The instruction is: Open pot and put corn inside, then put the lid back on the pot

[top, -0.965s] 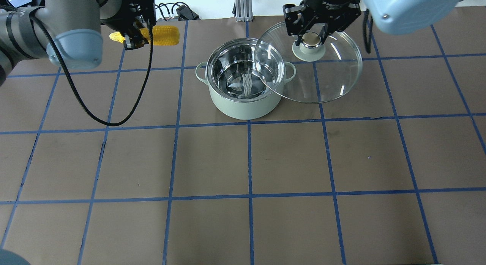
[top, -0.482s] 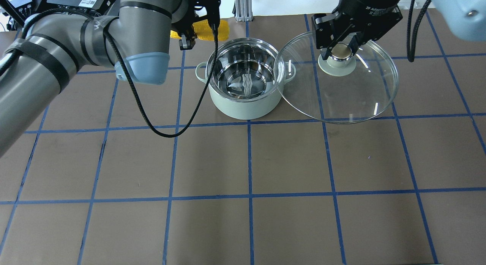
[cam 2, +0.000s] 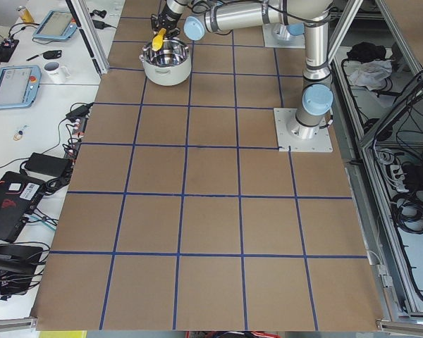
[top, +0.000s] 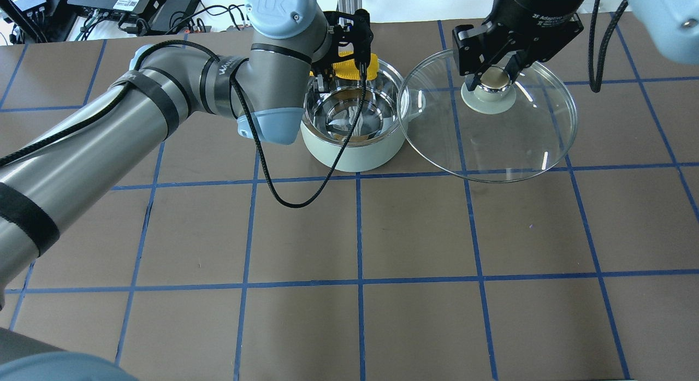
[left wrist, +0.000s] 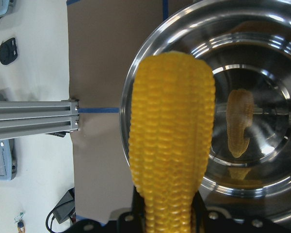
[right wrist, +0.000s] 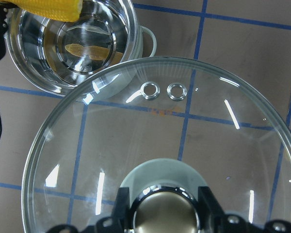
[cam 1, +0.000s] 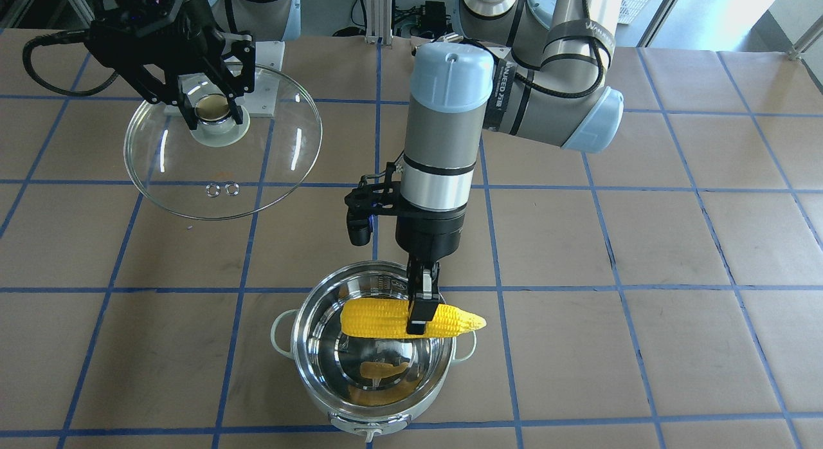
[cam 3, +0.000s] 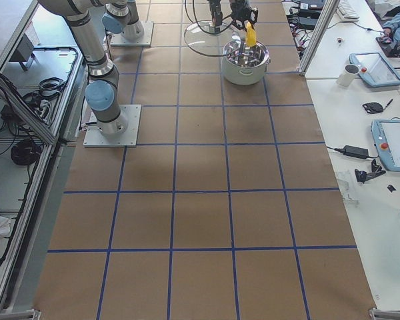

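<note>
Pot open — left gripper clamps corn over rim; right gripper clamps lid at overhead 3 o'clock — drop, relidding remain.

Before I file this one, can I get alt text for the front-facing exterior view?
The left gripper holds the corn sideways above the open pot. At upper left, the right gripper holds the glass lid by its knob, off the pot.

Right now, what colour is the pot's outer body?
The pot is pale mint green, clearest in the overhead view.
</note>
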You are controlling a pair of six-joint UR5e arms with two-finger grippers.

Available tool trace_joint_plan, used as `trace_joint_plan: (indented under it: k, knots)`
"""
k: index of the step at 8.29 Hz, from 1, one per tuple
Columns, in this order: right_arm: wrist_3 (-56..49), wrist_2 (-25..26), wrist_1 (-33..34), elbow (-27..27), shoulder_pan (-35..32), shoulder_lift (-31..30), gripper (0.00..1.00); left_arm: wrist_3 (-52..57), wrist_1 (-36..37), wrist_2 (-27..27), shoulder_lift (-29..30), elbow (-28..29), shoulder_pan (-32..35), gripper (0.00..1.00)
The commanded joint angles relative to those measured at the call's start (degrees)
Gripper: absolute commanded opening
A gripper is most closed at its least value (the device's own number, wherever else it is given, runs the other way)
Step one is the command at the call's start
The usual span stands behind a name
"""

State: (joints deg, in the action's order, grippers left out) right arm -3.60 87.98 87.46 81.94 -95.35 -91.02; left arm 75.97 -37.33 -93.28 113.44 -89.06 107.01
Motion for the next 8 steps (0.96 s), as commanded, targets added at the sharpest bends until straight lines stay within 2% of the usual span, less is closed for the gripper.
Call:
trace_joint_plan:
  k: [1, 3, 4, 5, 6, 7, 8]
  knots:
    - [-0.4, 0.2, -0.1, 0.2, 0.3, 0.0, 0.34, -0.9, 1.4, 3.2, 4.1, 0.0, 0.3, 0.0]
    - [-1.2, 0.2, -0.4, 0.2, 0.3, -0.1, 0.34, -1.9, 1.4, 3.2, 6.1, 0.0, 0.3, 0.0]
    - [-1.0, 0.2, -0.3, 0.2, 0.3, -0.1, 0.34, -6.6, 1.3, 3.2, 6.0, 0.0, 0.3, 0.0]
    - [-1.1, 0.2, -0.4, 0.2, 0.3, -0.1, 0.34, -8.3, 1.3, 3.2, 5.9, 0.0, 0.3, 0.27]
    - [-1.2, 0.1, -0.3, 0.2, 0.3, -0.1, 0.34, -8.7, 1.3, 3.2, 5.6, 0.0, 0.3, 0.91]
    - [-1.2, 0.2, -0.4, 0.2, 0.3, -0.1, 0.34, -8.6, 1.0, 3.0, 5.0, 0.0, 0.4, 1.0]
    - [-1.2, 0.1, 0.0, 0.2, 0.3, -0.1, 0.34, -8.7, 0.9, 2.9, 4.1, 0.0, 0.4, 1.0]
